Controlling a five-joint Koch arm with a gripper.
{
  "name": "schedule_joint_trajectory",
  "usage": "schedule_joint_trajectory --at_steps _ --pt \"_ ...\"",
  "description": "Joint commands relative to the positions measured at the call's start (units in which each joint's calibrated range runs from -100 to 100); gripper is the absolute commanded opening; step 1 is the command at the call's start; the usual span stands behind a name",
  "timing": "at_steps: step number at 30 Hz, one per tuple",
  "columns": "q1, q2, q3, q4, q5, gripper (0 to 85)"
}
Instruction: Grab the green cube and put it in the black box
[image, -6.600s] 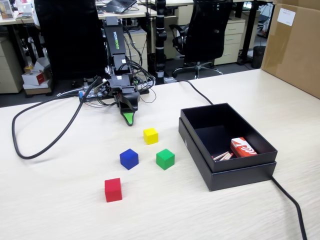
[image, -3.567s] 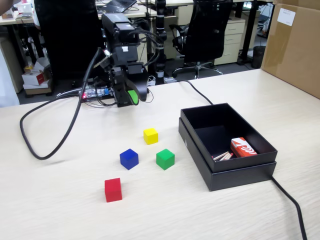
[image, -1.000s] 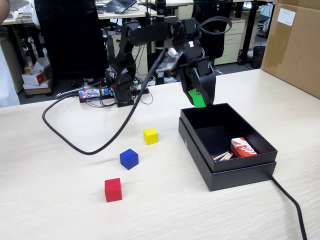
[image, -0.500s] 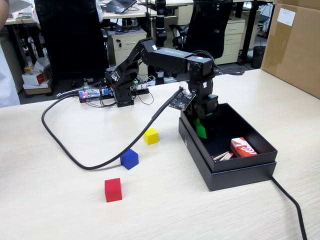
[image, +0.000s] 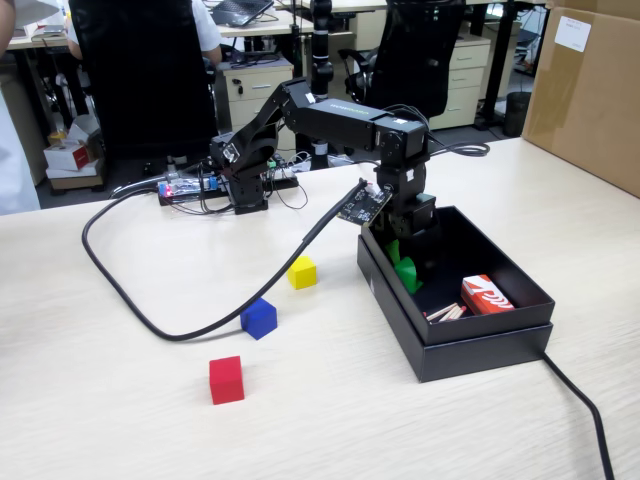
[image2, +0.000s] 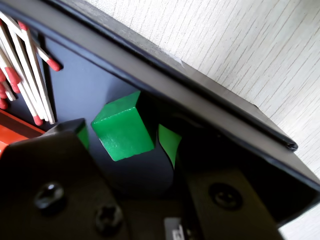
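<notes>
The green cube (image2: 122, 125) lies on the floor of the black box (image2: 200, 100), close to one wall. My gripper (image2: 125, 140) reaches down into the box and is open. Its green-padded fingers (image2: 169, 142) stand on either side of the cube, with a gap showing on each side. In the fixed view the gripper (image: 400, 262) is inside the left end of the black box (image: 480, 340), and the green cube (image: 408, 275) shows just below the fingers.
Loose matches (image2: 30, 75) and a red-and-white carton (image: 486, 295) also lie in the box. On the table left of the box are a yellow cube (image: 302, 272), a blue cube (image: 259, 318) and a red cube (image: 226, 380). A black cable (image: 130, 300) loops across the table.
</notes>
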Motion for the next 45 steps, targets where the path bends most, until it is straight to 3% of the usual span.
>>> schedule_joint_trajectory --at_steps 1,7,15,29,35,45 --pt "-0.2 -3.6 1.3 0.17 -0.15 36.3" --pt "0.0 -16.46 -2.15 0.17 -0.15 43.0" --pt "-1.71 -46.98 -7.86 0.51 0.0 43.0" --pt "-11.48 -101.6 -52.47 13.9 -1.32 43.0" --pt "-15.34 -121.68 -78.49 25.48 -1.47 43.0" --pt "-18.9 -124.09 -107.68 48.55 -1.42 46.7"
